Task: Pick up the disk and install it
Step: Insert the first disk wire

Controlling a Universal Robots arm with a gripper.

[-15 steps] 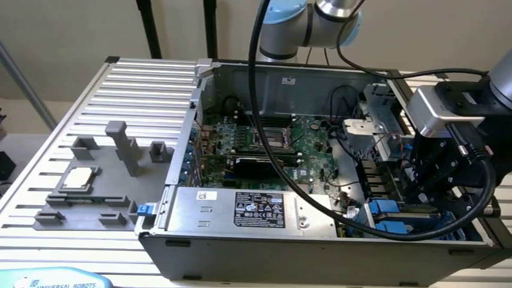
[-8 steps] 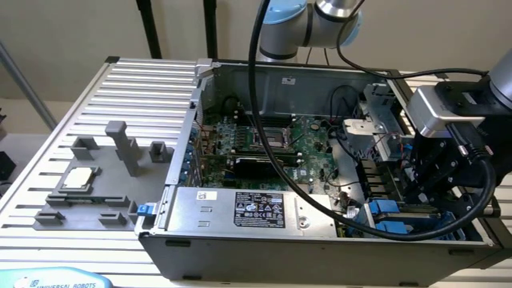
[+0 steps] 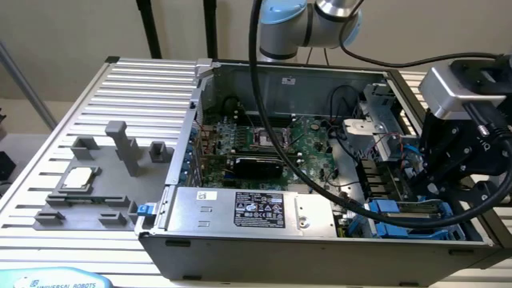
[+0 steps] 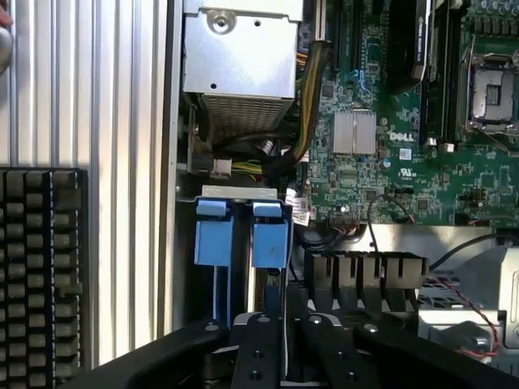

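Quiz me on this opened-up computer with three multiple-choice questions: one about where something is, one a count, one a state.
1. Where is the gripper? A over the grey fixture; B over the power supply; C at the blue drive cage.
2. How many blue tabs does the wrist view show? A one; B two; C four.
3. The computer case is: A open; B closed; C upside down.
Answers: C, it hangs at the cage corner; B, two stand side by side; A, the motherboard lies bare.
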